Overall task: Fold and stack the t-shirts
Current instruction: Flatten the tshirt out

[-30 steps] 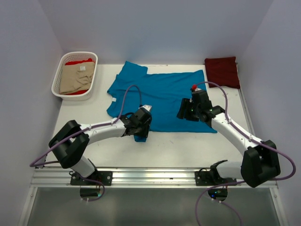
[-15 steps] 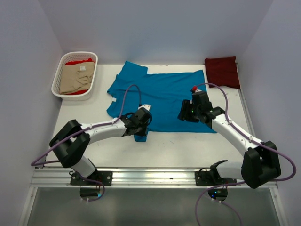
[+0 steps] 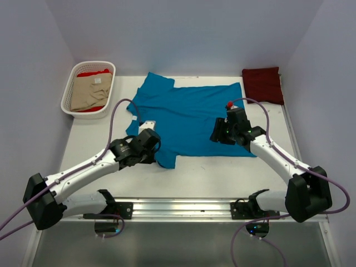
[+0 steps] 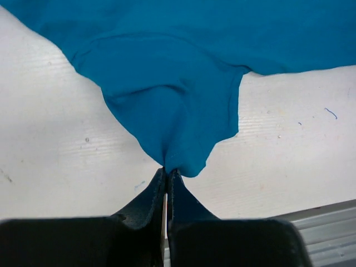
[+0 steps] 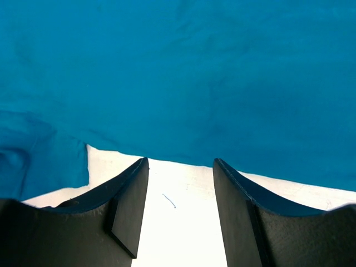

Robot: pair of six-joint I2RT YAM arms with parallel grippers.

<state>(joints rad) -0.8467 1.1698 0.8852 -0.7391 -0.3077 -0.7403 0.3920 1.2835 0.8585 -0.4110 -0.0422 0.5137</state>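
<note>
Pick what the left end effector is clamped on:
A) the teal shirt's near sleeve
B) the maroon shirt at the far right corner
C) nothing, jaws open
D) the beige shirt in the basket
A: in the left wrist view the left end effector is shut on the tip of the teal shirt sleeve, its cloth pinched between the closed fingers.

L gripper [image 4: 167,171] is closing: fingers that were apart a sec ago are now pinching tight on the tip of the blue shirt's [image 3: 194,111] sleeve [image 4: 178,117]. L arm [image 3: 83,169] is swinging back & out to its left, its cable [image 3: 119,105] looping up wider behind the wrist. Sleeve is getting drawn along w/ it, now stretching out straight ahead of the fingertips instead of bunching under them. R gripper [image 5: 181,161] is creeping slightly back toward its own arm.
</note>
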